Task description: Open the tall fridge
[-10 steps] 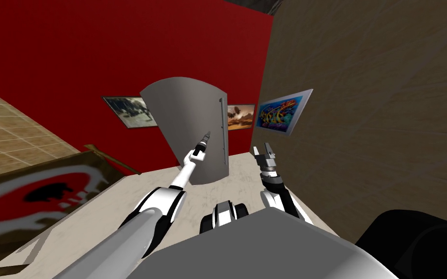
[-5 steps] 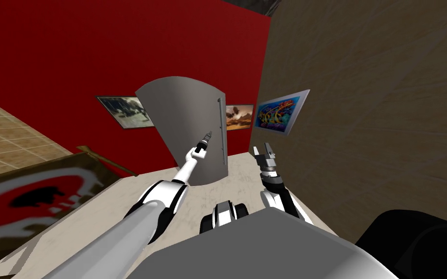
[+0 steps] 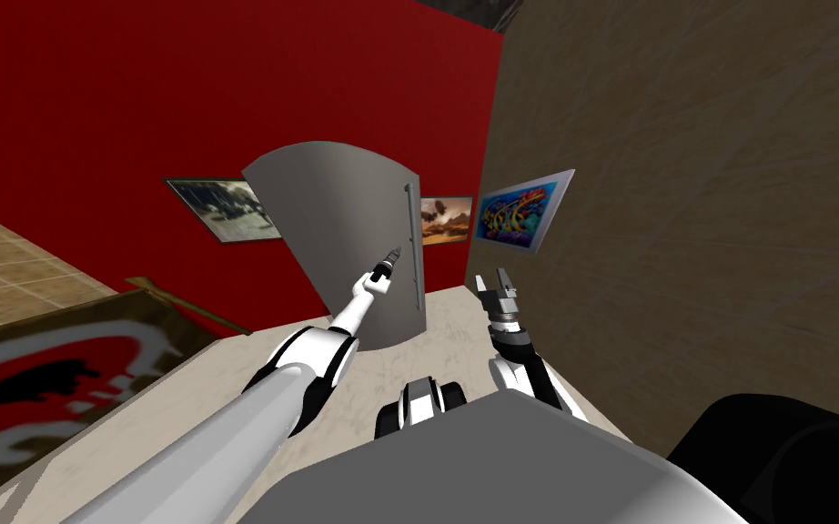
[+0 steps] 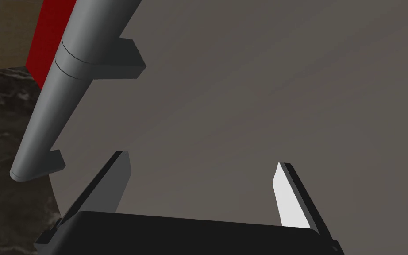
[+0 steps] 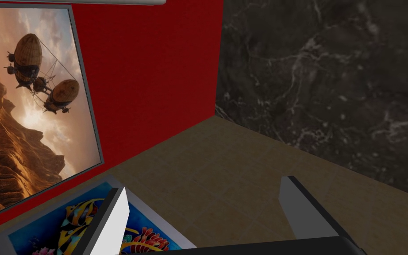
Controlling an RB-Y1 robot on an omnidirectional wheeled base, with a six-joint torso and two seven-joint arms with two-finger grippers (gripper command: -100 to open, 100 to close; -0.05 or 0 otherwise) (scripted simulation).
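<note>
The tall grey fridge (image 3: 345,227) stands against the red wall, its door shut, with a long bar handle (image 3: 414,246) down its right side. My left gripper (image 3: 389,260) reaches out in front of the door, just left of the handle. In the left wrist view it (image 4: 201,188) is open, nothing between its fingers, facing the flat grey door (image 4: 265,97). The grey bar handle (image 4: 68,84) runs past one finger, off to the side of the gap. My right gripper (image 3: 495,280) is raised beside the fridge and stands open (image 5: 207,208).
The fridge sits in a corner where the red wall meets a brown wall (image 3: 682,227). Framed pictures (image 3: 518,209) hang on both walls. A dark banner with a red pattern (image 3: 54,382) hangs to the left.
The whole head view has shifted a little leftward, so I have moved. My left arm has stretched further toward the fridge door. The right arm has kept its place.
</note>
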